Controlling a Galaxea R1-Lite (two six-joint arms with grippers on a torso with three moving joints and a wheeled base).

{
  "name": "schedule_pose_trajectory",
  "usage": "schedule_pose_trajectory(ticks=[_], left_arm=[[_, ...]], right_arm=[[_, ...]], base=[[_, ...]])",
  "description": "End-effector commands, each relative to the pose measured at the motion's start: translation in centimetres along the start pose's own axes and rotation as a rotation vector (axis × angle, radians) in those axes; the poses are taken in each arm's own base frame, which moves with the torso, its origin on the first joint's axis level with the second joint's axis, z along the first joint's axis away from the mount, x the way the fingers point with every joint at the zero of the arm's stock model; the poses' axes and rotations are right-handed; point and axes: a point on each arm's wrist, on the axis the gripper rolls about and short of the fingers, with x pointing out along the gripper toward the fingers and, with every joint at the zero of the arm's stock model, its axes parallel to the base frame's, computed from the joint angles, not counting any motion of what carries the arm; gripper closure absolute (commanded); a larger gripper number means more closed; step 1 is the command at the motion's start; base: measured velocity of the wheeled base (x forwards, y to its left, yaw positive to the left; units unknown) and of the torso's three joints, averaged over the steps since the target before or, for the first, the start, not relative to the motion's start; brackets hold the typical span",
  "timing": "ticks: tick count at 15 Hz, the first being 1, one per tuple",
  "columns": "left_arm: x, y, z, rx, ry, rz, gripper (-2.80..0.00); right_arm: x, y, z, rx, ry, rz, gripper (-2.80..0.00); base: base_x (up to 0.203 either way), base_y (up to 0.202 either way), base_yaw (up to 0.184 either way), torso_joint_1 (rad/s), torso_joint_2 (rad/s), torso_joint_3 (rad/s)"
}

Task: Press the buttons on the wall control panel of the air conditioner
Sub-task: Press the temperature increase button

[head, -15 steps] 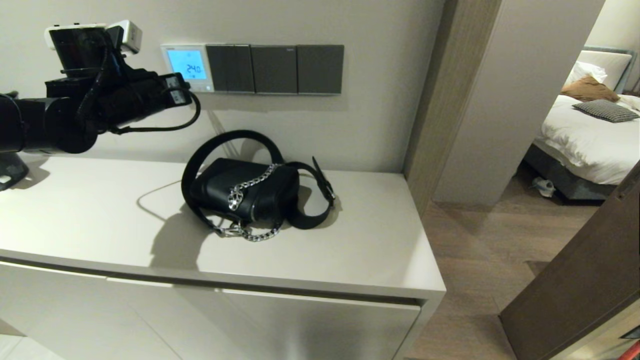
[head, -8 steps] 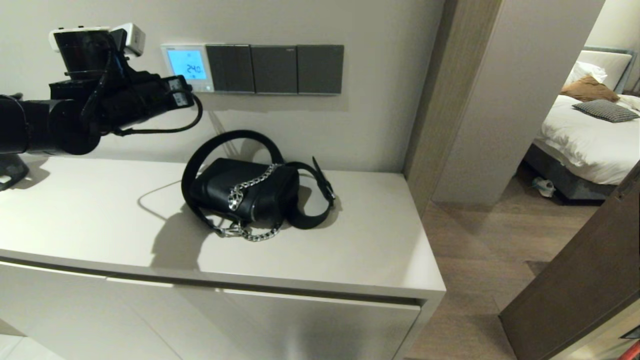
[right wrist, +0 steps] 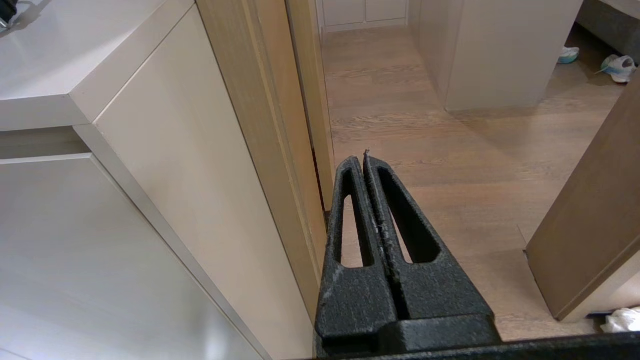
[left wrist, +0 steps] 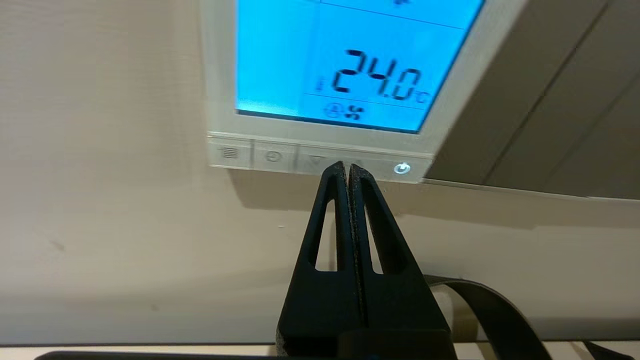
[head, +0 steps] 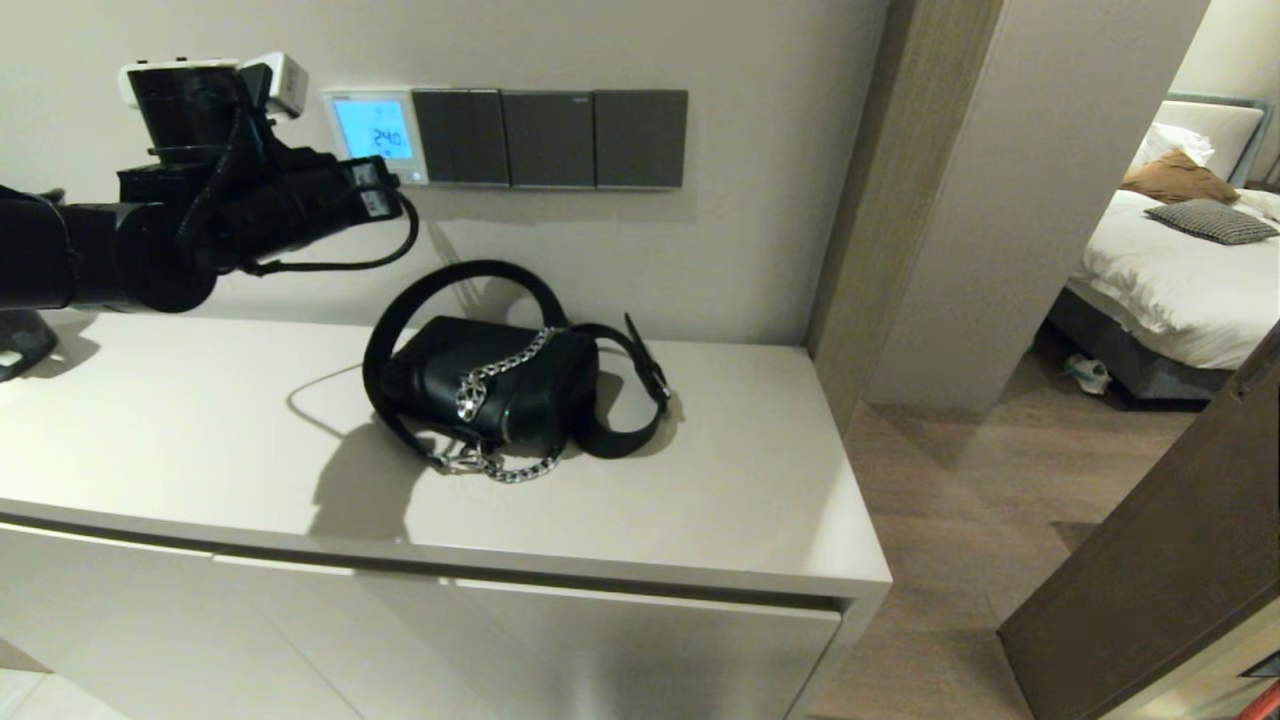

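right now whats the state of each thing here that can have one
air conditioner's wall control panel: screen lit blue, reads 24.0
buttons: left gripper's tip at the row
left gripper: shut
right gripper: shut, parked low beside the cabinet
handbag: lying on the cabinet top

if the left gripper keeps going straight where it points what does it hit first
Probably the row of small white buttons under the white thermostat's glowing blue screen; the shut left gripper aims near the middle keys, though contact is unclear.
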Motion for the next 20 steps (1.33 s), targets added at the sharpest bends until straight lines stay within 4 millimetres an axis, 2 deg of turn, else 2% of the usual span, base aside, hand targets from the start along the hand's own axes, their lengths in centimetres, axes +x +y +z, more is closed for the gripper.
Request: schedule_pose_trajectory(ticks=[1,10,20], left_arm=[[0.2,0.0,-0.1,-0.001,0.0,-0.001,0.0],[1.1,0.3,-1.0,-0.003,0.019,0.002,0.0],[-0.2,-0.1,0.0,-0.002,-0.004,-0.002,0.0]], right_arm=[[0.0,0.0,0.0,0.001,0.002,0.0,0.0],[0.0,0.0,0.0,0.0,0.003,0.001,0.0],[0.0,0.0,0.0,-0.001,0.002,0.0,0.0]], base=[[0.0,0.0,0.0,0.0,0.0,0.0],[0.0,0.0,0.0,0.0,0.0,0.0],[0.0,0.0,0.0,0.0,0.0,0.0]])
